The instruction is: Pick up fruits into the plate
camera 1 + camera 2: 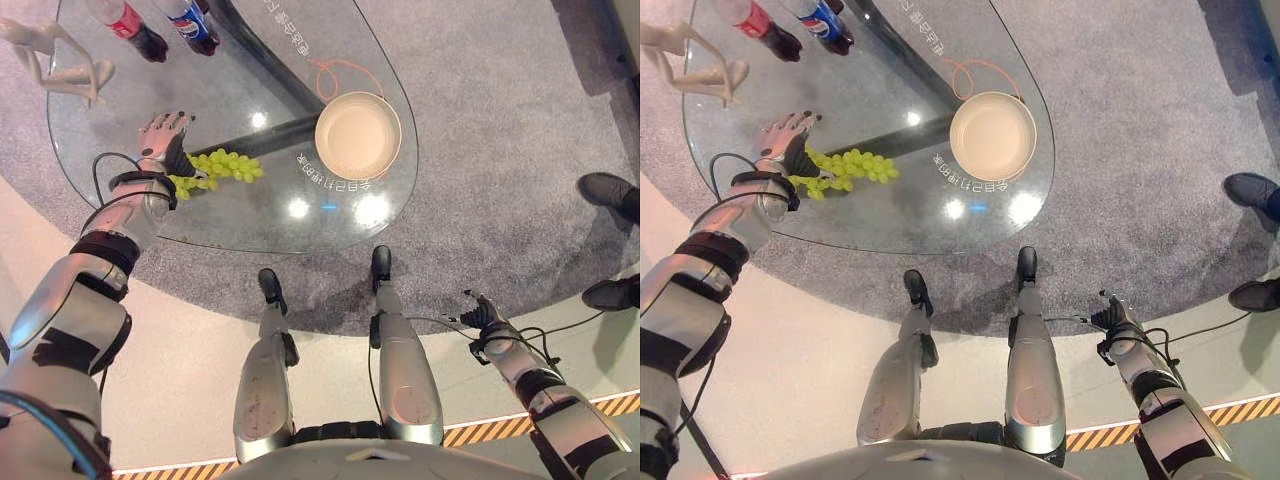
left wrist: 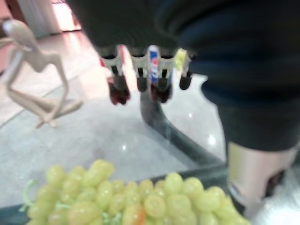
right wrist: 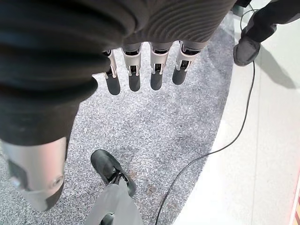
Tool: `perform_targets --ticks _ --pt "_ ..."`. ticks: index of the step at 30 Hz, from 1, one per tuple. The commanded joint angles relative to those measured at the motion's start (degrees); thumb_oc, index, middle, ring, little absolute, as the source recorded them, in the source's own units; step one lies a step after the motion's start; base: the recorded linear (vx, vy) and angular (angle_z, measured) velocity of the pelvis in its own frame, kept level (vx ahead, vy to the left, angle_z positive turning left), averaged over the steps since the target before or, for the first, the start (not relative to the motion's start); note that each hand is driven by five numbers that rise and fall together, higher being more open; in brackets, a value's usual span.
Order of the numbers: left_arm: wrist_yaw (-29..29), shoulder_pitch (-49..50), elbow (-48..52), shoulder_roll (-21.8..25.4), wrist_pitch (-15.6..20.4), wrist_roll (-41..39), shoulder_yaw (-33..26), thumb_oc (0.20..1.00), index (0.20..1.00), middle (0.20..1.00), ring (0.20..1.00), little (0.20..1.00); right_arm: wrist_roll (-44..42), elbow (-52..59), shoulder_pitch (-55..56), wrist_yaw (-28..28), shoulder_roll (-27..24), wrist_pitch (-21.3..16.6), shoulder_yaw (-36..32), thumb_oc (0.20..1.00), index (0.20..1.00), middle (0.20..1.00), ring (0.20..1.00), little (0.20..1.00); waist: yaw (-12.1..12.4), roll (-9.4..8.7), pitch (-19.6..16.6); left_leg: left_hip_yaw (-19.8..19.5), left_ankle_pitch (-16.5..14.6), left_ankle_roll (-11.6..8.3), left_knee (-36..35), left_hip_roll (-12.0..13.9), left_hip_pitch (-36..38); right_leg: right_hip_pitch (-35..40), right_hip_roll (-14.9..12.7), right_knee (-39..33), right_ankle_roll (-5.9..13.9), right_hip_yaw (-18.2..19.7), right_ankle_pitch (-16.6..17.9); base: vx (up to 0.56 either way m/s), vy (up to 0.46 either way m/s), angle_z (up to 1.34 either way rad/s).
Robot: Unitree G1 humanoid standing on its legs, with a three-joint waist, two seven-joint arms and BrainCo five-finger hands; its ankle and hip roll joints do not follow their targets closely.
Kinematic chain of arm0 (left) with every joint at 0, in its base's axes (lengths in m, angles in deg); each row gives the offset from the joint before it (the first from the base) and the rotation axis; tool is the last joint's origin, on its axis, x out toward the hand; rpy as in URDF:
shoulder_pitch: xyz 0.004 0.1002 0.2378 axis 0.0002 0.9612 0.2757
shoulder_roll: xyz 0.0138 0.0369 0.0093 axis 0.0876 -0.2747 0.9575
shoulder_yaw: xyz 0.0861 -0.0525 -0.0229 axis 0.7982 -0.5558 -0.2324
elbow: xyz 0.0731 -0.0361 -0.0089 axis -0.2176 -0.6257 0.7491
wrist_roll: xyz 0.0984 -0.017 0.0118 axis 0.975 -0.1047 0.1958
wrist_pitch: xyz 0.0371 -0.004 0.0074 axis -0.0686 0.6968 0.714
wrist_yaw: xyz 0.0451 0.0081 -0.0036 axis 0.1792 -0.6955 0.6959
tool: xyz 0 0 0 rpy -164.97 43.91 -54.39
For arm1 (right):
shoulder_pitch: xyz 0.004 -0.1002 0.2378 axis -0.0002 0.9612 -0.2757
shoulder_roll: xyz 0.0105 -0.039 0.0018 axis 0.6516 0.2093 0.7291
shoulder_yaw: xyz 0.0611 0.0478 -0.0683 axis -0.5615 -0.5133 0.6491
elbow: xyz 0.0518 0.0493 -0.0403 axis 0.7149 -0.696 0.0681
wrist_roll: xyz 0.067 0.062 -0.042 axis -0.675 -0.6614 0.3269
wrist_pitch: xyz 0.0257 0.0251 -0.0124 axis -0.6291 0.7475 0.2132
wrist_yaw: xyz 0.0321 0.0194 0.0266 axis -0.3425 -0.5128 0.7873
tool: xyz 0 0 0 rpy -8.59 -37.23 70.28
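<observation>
The left hand (image 1: 163, 133) is over the glass counter (image 1: 100, 180), fingers straight and wide, holding nothing. The green grapes (image 1: 222, 166) lie on the counter just beside it. The tan plate (image 1: 358, 134) sits apart from the grapes, farther along the counter. The right hand (image 1: 487, 316) hangs low over the grey carpet (image 1: 500, 120), fingers straight, holding nothing. Two bottles (image 1: 160, 25) stand at the far edge.
</observation>
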Motion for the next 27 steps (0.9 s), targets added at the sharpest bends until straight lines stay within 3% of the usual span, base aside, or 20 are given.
perform_targets --ticks 1,18,27 --pt "-0.3 -3.27 -4.12 5.53 -2.33 4.69 0.33 1.0 1.0 1.0 1.0 1.0 -1.59 -0.26 0.41 -1.74 -2.41 0.8 0.68 1.0 1.0 1.0 1.0 1.0 -0.81 -1.9 -0.08 1.39 -8.0 2.22 10.37 -5.31 -7.95 -6.05 2.18 10.47 -0.85 -0.74 -8.23 0.0 0.021 -0.03" --pt "-5.91 -2.89 -12.09 6.54 -11.78 20.19 1.19 1.0 1.0 1.0 1.0 1.0 -2.23 4.0 1.47 -2.9 -4.23 0.37 0.89 1.0 1.0 1.0 1.0 1.0 -2.31 -2.12 -0.08 1.18 -8.92 2.53 16.73 -5.83 -17.29 -15.29 3.16 15.36 -1.86 0.76 -8.8 0.0 0.007 0.0" --pt "-13.14 -1.21 -13.06 7.03 -19.65 18.66 -2.08 1.0 1.0 1.0 1.0 1.0 -2.47 6.08 1.91 -2.99 -5.06 0.47 0.79 1.0 1.0 1.0 1.0 1.0 -2.59 -2.12 -0.08 0.73 -8.91 2.66 17.77 -6.29 -19.75 -17.86 3.72 16.29 -2.07 1.62 -8.78 0.01 0.027 -0.02"
